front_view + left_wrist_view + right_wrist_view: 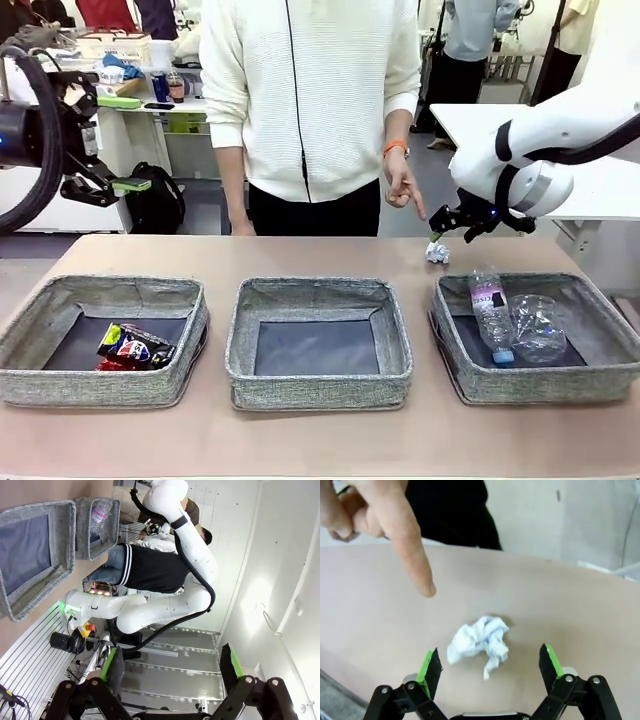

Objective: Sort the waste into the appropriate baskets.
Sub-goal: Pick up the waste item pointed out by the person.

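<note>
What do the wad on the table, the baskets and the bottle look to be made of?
Wad: white paper, matte, sharply creased and crumpled. Baskets: grey woven fabric, going by the speckled weave and soft, sagging walls; the dark bottoms look smoother. Bottle: clear, glossy plastic, see-through with highlights, a blue cap and a purple label.

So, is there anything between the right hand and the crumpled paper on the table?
Nothing visible. The right hand hangs open just above the crumpled paper wad, which lies between its fingers. The person's pointing finger is beside the wad, not over it.
</note>
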Controlling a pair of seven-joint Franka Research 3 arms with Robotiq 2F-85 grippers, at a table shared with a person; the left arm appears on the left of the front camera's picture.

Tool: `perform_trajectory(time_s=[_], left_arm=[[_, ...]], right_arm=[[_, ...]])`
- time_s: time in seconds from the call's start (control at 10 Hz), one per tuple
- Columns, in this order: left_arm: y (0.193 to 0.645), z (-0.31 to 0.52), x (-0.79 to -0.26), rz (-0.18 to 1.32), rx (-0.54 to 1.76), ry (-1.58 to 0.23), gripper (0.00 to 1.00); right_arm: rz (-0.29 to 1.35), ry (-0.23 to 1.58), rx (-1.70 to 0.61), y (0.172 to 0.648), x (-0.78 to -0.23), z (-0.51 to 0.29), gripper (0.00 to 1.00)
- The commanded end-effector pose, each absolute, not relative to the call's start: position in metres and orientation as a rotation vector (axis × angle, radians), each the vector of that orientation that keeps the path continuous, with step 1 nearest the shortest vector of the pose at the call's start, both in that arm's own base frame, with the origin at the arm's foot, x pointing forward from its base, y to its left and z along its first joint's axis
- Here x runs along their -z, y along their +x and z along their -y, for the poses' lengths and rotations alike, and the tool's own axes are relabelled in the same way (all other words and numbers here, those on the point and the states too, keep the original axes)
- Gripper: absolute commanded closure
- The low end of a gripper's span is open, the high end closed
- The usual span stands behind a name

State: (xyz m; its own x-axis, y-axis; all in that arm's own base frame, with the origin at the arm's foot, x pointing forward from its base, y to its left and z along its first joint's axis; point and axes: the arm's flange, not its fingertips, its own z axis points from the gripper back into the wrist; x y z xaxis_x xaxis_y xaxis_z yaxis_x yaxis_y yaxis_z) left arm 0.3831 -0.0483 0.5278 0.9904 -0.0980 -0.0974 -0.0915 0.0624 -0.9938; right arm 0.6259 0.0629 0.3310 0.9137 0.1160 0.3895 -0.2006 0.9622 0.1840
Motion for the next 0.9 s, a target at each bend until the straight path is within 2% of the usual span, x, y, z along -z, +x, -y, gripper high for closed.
perform_trajectory(time_s=[0.0, 0.8], left_arm=[[0.383, 0.048, -0.531, -0.144, 0.006, -1.522, 0.0], [0.383, 0.048, -0.531, -0.144, 0.006, -1.522, 0.0]], right_arm=[[0.439, 0.229, -0.204, 0.641, -0.319, -0.064, 0.0], [0.386, 0.234, -0.227, 0.646, -0.304, -0.066, 0.0]])
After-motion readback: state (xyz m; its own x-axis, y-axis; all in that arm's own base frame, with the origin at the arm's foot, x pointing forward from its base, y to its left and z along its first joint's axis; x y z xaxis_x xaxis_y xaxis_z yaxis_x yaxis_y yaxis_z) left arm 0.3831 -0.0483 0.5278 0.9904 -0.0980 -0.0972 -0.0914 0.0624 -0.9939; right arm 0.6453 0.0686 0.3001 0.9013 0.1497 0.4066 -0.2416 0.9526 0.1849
